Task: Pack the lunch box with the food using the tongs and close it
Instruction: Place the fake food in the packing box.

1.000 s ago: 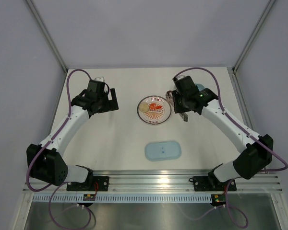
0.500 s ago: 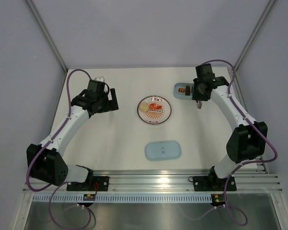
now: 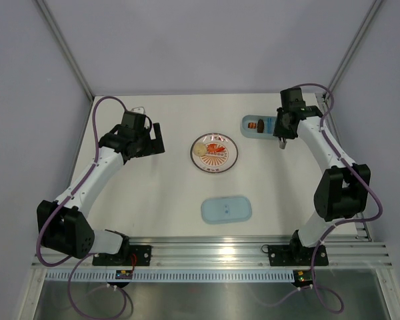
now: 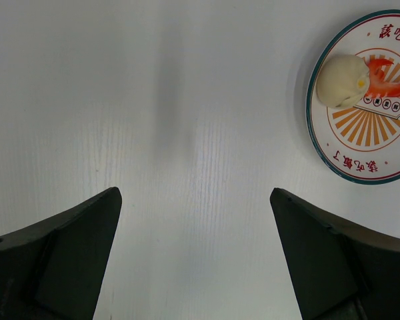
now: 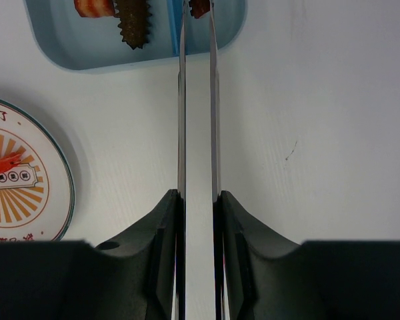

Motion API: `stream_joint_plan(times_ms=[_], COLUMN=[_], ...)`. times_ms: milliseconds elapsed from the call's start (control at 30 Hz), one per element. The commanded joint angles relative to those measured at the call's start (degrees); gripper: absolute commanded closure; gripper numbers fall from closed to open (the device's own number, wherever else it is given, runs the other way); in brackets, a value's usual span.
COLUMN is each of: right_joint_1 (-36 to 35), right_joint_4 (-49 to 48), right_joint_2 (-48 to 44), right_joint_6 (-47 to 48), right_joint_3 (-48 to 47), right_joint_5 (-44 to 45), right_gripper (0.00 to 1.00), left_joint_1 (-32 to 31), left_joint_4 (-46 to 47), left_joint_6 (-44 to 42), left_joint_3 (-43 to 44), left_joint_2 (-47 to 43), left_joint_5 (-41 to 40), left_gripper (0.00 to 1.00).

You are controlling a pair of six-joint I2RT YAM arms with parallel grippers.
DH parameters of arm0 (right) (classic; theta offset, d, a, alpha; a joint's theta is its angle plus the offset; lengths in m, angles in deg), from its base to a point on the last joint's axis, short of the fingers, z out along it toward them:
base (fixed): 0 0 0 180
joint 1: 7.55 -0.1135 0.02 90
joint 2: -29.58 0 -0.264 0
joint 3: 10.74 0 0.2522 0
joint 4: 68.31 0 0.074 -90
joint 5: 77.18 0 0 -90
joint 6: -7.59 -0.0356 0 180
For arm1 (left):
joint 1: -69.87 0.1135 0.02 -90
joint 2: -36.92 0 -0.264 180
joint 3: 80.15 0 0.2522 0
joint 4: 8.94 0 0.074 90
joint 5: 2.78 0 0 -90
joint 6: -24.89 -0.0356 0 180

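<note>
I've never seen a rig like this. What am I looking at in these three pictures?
These are two robot arms bolted at the near edge of a white table. The wide picture looks down from above; the other two come from a camera on each wrist, so the dark shapes at the bottom are that arm's own jaws. The left arm hovers, jaws wide open and empty. The right arm grips metal tongs, which pinch a small reddish-brown piece of food over the pale-blue lunch box, where a red-orange piece and a dark spiky one already lie. Also on the table: a patterned plate with a pale bun, and the box's flat lid.
</note>
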Motion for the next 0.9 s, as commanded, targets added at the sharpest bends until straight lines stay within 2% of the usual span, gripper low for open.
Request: stream_joint_plan(times_ms=[0, 167, 300, 500, 667, 867], right_joint_1=[0.2, 0.3, 0.3, 0.2, 0.3, 0.3], right_joint_4=[-2.5, -2.5, -2.8, -2.3, -1.9, -1.2], right_joint_2=[2.3, 4.8, 5.1, 5.4, 5.0, 4.3], right_joint_6=[0.8, 1.3, 1.9, 2.2, 1.9, 1.9], right_joint_3=[-1.7, -2.2, -2.1, -3.1, -3.5, -4.8], right_joint_5=[0.0, 0.4, 0.6, 0.2, -0.2, -0.3], right_gripper=[0.83, 0.81, 0.71, 0.67, 0.54, 0.51], left_joint_1=[0.0, 0.1, 0.0, 0.1, 0.0, 0.0], left_joint_4=[1.5, 1.4, 1.3, 1.3, 1.3, 1.2], left_joint_6=[-0.4, -0.6, -0.6, -0.6, -0.6, -0.6], left_joint_3=[0.3, 0.2, 0.4, 0.7, 0.9, 0.8], left_joint_2=[-1.9, -2.1, -2.0, -1.8, -1.6, -1.6], left_joint_5=[-0.4, -0.9, -0.9, -0.8, -0.6, -0.7], left_gripper=[0.01, 0.01, 0.01, 0.01, 0.01, 0.01])
